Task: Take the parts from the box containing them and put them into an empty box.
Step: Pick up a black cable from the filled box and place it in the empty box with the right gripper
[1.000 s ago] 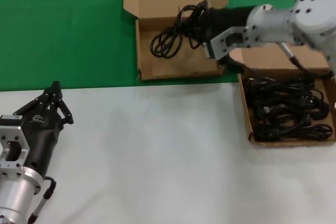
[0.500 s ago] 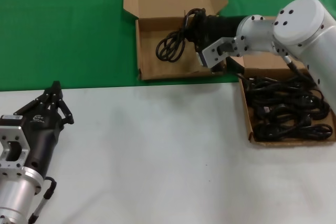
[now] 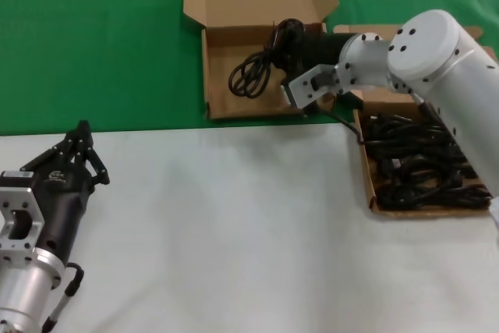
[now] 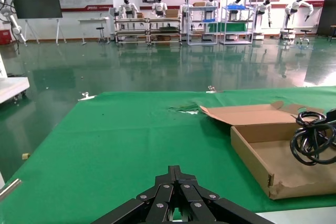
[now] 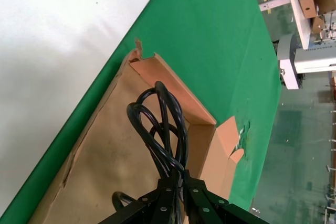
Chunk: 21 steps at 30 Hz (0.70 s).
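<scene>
Carrying one coiled cord [image 3: 251, 74] over the far cardboard box [image 3: 222, 103], the right gripper [image 3: 290, 40] is clenched on the cord's bundled end, and the loops hang down toward the box floor. Compared with a second ago, the right arm has swung leftward across the scene, so that the gripper and its wrist now sit further over the box interior and the arm's large white housing covers more of the view above the full box [image 3: 373, 193] at the right. The hanging loops have moved only slightly and remain above the middle of the receiving box. The right wrist view confirms the grasp: the fingertips [image 5: 170, 192] meet on the black cable [image 5: 160, 124] directly above the brown box floor [image 5: 105, 156], with the green cloth [image 5: 210, 40] beyond the box wall. The remaining cords [image 3: 421, 165] lie piled in the full box, on the white table surface [image 3: 234, 232] near the right edge. The left gripper [image 3: 76, 154] is parked at the near left over the white surface, its fingers drawn together to a point and holding nothing; the left wrist view shows the same folded fingertips [image 4: 176, 182]. Judged from this position, the transfer of this cord is nearly finished: lowering and releasing appear to be what is left, after which many cords await the same cycle.
</scene>
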Tool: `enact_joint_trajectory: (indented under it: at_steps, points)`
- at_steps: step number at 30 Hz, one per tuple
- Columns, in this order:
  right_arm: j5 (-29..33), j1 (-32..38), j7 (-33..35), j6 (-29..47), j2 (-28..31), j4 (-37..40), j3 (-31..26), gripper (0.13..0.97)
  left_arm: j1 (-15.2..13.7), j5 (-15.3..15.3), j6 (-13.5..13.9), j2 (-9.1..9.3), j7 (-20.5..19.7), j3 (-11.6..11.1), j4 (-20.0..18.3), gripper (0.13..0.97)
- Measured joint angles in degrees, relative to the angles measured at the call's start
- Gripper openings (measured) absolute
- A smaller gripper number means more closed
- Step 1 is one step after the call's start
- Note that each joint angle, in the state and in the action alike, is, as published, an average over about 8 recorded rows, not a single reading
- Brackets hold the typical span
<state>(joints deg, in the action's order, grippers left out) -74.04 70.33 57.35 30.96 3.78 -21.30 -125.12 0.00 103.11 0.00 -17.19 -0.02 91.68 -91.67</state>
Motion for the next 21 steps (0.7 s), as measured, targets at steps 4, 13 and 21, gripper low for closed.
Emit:
enact_joint_trajectory:
  at_steps: [4, 13, 21]
  points:
    - [-3.54, 1.04, 5.09, -1.67, -1.83, 4.07, 0.45, 0.144, 0.0, 0.0, 0.0, 0.0, 0.0, 0.0, 0.0, 0.139]
    - [-16.02, 2.41, 14.25, -4.44, -3.54, 9.75, -4.23, 0.159, 0.0, 0.0, 0.0, 0.0, 0.0, 0.0, 0.0, 0.139]
    - [-23.04, 2.97, 18.98, -5.09, -3.75, 12.3, -7.14, 0.21, 0.0, 0.0, 0.0, 0.0, 0.0, 0.0, 0.0, 0.139]
